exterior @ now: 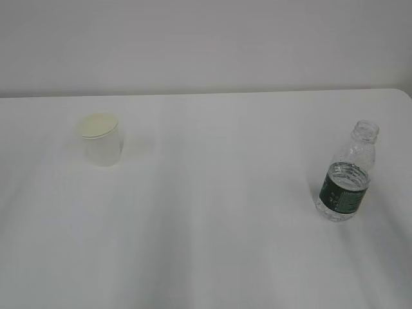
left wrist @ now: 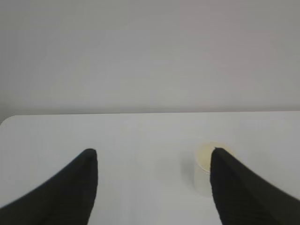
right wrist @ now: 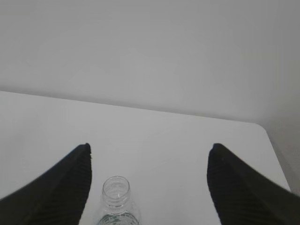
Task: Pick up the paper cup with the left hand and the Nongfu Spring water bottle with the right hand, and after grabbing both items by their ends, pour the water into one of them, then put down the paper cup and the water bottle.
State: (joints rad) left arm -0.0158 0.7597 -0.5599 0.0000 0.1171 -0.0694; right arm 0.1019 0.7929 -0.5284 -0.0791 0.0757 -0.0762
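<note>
Both grippers, left [left wrist: 152, 161] and right [right wrist: 149, 154], hang spread and empty; we could topple the paper cup [left wrist: 206, 171] (off-centre, behind one finger); bottle [right wrist: 116, 199] likewise.

the cup [exterior: 102, 140] stands on the table [exterior: 212, 212] at the upper left of the exterior frame, and the bottle [exterior: 346, 177] stands on it at the right, well apart from the cup and a little lower. in the left wrist frame the cup [left wrist: 205, 171] sits at lower right, partly behind the right finger [left wrist: 243, 192]. in the right wrist frame the bottle [right wrist: 116, 199] sits at the bottom, just right of the left finger [right wrist: 61, 187].
</note>
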